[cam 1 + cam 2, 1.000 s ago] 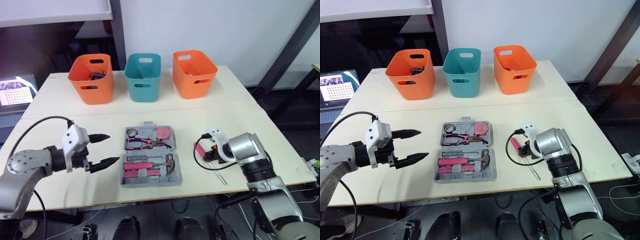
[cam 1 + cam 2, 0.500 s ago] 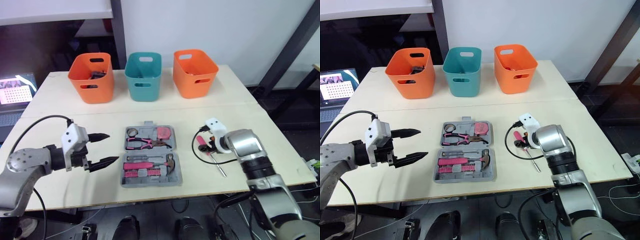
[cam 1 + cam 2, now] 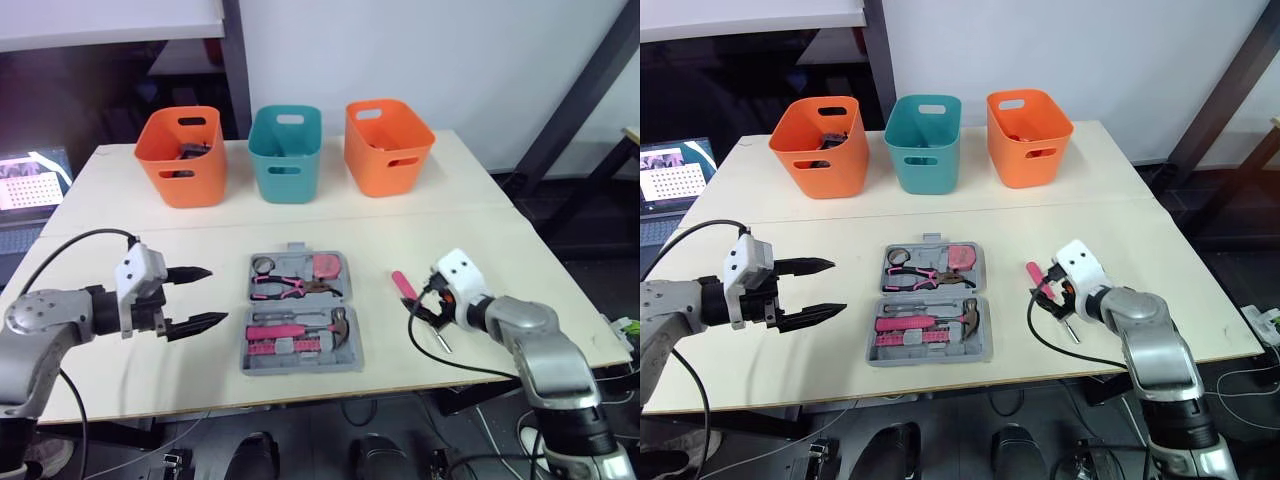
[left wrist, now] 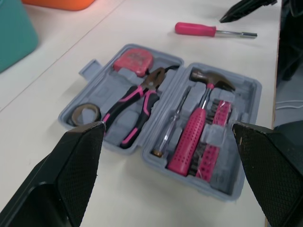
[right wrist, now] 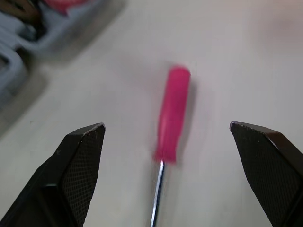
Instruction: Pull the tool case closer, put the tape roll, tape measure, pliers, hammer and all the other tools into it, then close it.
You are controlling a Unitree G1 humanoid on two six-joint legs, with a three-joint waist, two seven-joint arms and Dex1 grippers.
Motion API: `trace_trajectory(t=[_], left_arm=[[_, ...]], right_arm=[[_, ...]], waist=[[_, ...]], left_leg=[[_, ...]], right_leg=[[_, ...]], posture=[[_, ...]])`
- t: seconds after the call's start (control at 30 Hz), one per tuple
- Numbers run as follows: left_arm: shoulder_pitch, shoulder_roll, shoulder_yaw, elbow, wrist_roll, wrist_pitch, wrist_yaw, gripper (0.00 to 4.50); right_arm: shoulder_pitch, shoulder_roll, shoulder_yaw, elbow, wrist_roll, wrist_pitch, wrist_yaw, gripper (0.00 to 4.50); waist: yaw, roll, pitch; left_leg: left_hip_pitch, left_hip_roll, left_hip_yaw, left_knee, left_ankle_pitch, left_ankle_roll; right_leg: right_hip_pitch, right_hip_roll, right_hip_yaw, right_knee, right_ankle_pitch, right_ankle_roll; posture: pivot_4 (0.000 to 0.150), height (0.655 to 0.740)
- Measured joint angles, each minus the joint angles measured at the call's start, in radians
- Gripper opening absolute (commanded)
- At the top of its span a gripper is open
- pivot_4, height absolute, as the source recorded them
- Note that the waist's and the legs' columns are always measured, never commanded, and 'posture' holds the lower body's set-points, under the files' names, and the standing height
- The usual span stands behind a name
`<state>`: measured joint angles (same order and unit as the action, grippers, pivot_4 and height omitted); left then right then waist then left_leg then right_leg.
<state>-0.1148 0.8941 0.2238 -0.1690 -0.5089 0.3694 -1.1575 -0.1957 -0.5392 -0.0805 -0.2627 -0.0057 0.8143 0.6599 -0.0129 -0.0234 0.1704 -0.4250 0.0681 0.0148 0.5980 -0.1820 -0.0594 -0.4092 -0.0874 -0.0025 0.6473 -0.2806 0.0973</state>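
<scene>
Left hand (image 3: 214, 296) spread beside tool case (image 3: 300, 366); right hand (image 5: 166, 125) spread over screwdriver (image 3: 402, 284) — shaft partly hidden.

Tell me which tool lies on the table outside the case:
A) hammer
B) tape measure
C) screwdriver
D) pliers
C: the pink screwdriver lies on the bare table to the right of the open case, while the hammer, pliers and tape measure sit in their slots inside it.
</scene>
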Motion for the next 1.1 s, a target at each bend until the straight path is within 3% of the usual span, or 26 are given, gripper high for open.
trace_trajectory(t=[0.3,0.67,0.77,1.0,1.1], left_arm=[[-0.013,0.019,-0.011,0.013,0.015,-0.008,-0.026,4.50],[0.025,0.023,0.001,0.013,0.020,-0.014,-0.020,4.50],[0.038,0.024,0.003,0.007,0.020,-0.016,-0.021,4.50],[0.055,0.039,0.027,0.008,0.019,-0.029,-0.030,4.50],[0.071,0.040,0.030,0.011,0.019,-0.030,-0.039,4.50]], right_arm=[[0.004,0.065,-0.046,0.149,0.043,-0.075,-0.106,4.49],[-0.064,0.124,0.015,0.292,0.061,-0.132,-0.153,4.49],[-0.076,0.127,0.018,0.320,0.069,-0.134,-0.162,3.72],[-0.059,0.131,0.020,0.286,0.097,-0.103,-0.172,0.41],[-0.048,0.128,0.020,0.270,0.110,-0.094,-0.170,0.39]], waist=[[-0.004,0.000,0.000],[0.000,0.000,0.000],[-0.001,0.000,0.000],[-0.001,0.000,0.000],[-0.001,0.000,0.000]], left_leg=[[0.000,0.000,0.000,0.000,0.000,0.000],[0.000,0.000,0.000,0.000,0.000,0.000],[0.000,0.000,0.000,0.000,0.000,0.000],[0.000,0.000,0.000,0.000,0.000,0.000],[0.000,0.000,0.000,0.000,0.000,0.000]], right_leg=[[0.000,0.000,0.000,0.000,0.000,0.000],[0.000,0.000,0.000,0.000,0.000,0.000],[0.000,0.000,0.000,0.000,0.000,0.000],[0.000,0.000,0.000,0.000,0.000,0.000],[0.000,0.000,0.000,0.000,0.000,0.000]], posture=[[0.150,0.7400],[0.150,0.7400],[0.150,0.7400],[0.150,0.7400],[0.150,0.7400]])
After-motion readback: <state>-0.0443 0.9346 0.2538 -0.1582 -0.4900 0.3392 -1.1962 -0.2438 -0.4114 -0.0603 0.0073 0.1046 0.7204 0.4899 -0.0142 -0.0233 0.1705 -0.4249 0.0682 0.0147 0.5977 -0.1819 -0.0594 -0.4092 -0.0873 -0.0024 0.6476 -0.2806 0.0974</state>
